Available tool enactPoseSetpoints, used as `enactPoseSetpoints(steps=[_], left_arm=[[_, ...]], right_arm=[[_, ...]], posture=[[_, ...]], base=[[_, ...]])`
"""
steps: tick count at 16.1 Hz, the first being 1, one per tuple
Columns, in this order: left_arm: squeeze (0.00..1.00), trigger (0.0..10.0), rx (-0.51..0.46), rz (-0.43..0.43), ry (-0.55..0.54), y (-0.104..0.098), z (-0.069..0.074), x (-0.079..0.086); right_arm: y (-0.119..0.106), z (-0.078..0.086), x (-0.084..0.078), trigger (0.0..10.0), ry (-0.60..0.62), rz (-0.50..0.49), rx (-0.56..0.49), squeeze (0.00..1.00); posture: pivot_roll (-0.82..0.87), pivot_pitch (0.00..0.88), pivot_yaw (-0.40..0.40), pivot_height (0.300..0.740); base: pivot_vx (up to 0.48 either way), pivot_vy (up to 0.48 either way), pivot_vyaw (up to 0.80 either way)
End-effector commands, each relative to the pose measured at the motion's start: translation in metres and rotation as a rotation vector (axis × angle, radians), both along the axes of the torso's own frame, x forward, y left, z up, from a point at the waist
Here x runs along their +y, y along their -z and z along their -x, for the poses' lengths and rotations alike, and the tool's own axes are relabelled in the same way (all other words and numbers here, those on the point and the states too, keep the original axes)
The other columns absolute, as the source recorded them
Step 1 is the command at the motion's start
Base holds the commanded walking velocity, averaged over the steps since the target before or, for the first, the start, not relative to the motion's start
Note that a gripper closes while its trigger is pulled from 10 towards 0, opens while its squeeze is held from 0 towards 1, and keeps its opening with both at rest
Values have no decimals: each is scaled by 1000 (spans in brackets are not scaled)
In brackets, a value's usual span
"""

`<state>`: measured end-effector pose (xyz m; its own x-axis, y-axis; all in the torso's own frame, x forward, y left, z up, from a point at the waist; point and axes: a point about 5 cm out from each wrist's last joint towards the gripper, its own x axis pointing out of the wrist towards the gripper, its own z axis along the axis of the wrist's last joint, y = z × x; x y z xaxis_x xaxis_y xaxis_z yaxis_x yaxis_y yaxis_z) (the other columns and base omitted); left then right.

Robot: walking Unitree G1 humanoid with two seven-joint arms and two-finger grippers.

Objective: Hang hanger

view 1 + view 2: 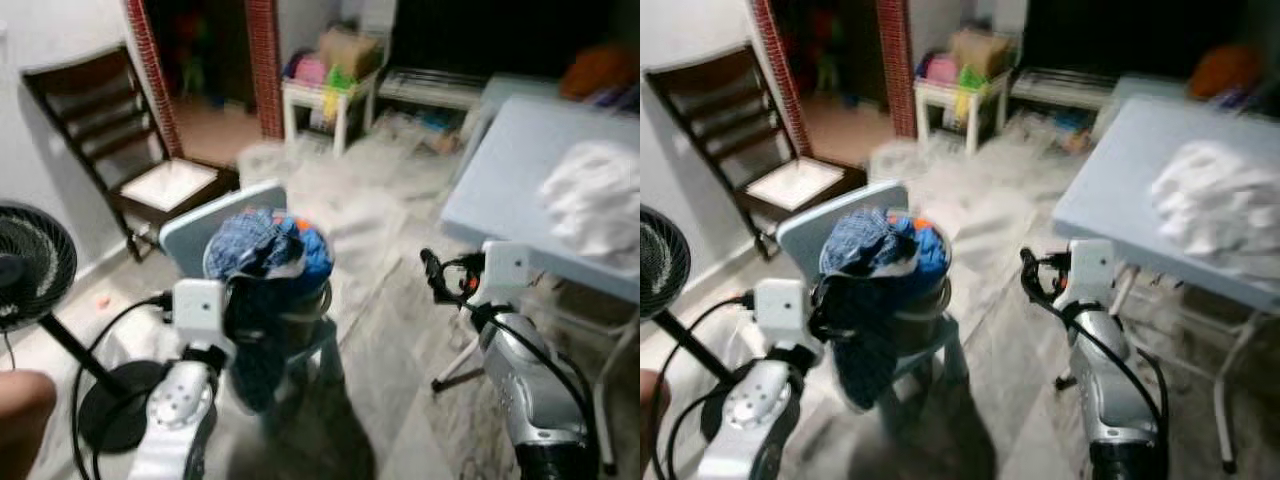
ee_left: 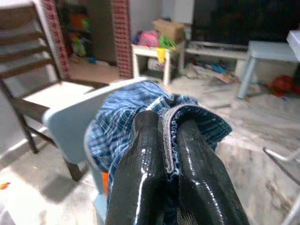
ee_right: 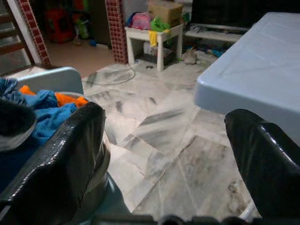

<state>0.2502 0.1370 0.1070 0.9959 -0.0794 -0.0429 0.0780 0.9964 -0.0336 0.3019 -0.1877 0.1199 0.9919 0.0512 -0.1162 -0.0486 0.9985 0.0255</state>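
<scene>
Denim hem (image 2: 169, 124) is clamped by left gripper (image 2: 168, 140); soft, limp cloth, best held at seam. Right gripper (image 3: 173, 154) is held apart, empty.

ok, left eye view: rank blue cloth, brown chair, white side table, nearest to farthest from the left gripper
1. Blue cloth: pinched in the left gripper, on top of the bucket pile.
2. Brown chair: against the wall on the robot's left, beyond the bucket.
3. White side table: farthest, at the back of the room beside the brick pillar.
</scene>
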Motion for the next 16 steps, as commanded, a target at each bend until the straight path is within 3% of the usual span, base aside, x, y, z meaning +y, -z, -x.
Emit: enactPoseSetpoints(steps=[1, 6, 16], left_arm=[[0, 10000, -20, 16, 13, -4, -1, -2], [0, 10000, -44, 67, 20, -10, -6, -6], [0, 10000, -23, 168, 120, -9, -3, -17]], right_arm=[[-8, -5, 2, 10000, -14, -6, -28, 0], [-12, -10, 4, 10000, -27, -18, -39, 0], [-7, -5, 7, 10000, -25, -21, -24, 0]], posture=[[-76, 0, 48, 740], [-74, 0, 45, 740], [-83, 0, 57, 740]], base=[[0, 0, 0], [0, 0, -106], [0, 0, -800]])
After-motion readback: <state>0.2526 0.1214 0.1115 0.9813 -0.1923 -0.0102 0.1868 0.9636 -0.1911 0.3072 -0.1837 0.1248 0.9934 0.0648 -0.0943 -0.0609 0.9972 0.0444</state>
